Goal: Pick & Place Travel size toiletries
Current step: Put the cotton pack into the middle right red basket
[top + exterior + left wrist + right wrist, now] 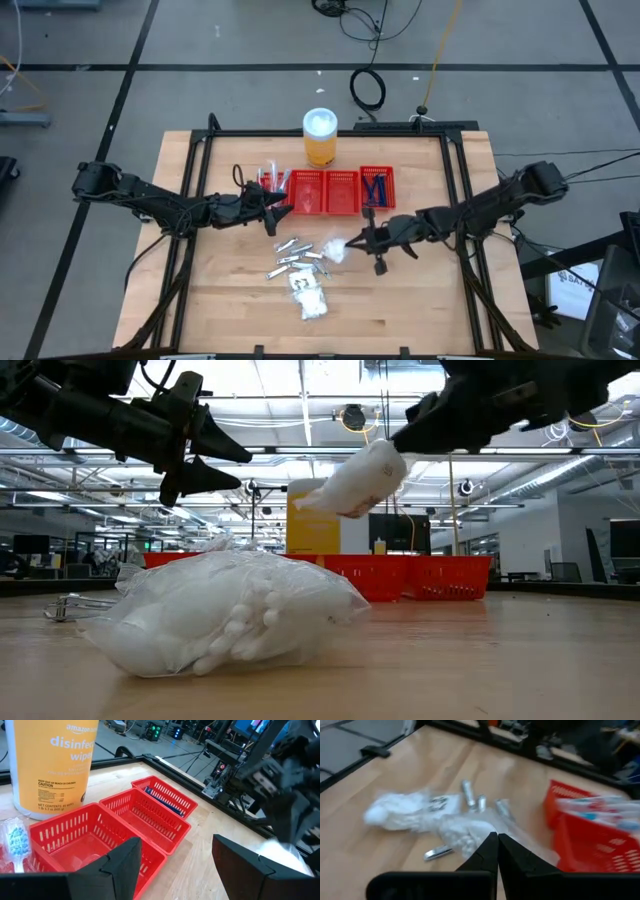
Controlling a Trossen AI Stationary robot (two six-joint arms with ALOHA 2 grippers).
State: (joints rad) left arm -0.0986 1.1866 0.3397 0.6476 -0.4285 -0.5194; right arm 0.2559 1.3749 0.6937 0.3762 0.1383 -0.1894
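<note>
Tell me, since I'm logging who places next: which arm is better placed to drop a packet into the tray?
Right, probably. The right gripper is shut on a white packet, lifted near the red tray. The left gripper stands open and empty beside the tray.

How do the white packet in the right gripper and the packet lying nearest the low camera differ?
The held packet hangs off the table, tilted, pinched by the shut right gripper; the lying packet rests flat on the wood. In the low view the lying one looks bulkier, though it is nearer. Both are white and crinkly.
</note>
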